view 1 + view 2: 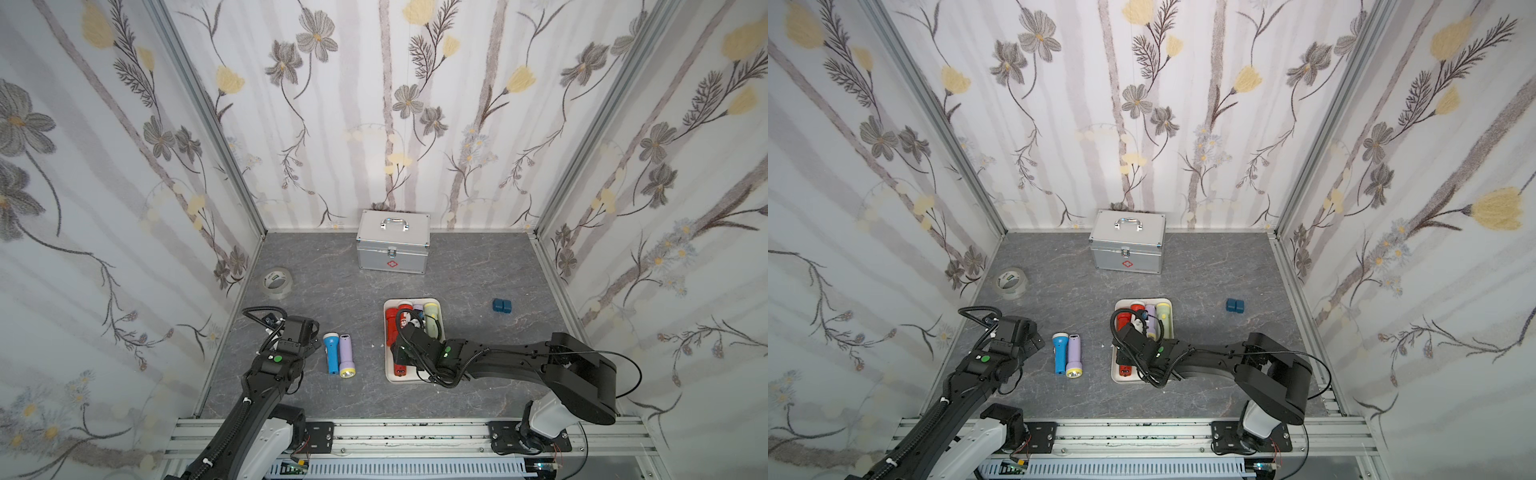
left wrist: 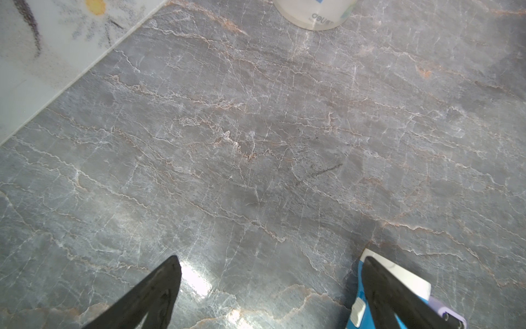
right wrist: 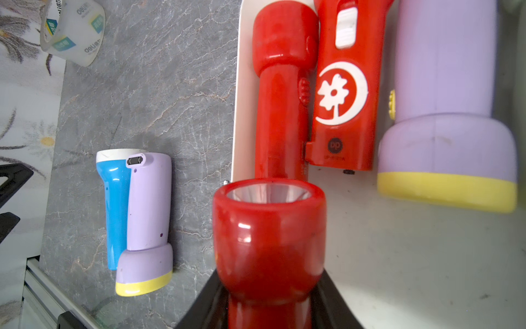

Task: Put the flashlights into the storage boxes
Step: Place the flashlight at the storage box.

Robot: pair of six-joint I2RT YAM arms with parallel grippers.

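Clamped in the right gripper, a red flashlight over the white tray's near left corner, long axis along the tray's length. Lying parallel on the table just beside the wide-open, empty left gripper: blue flashlight and lilac flashlight.
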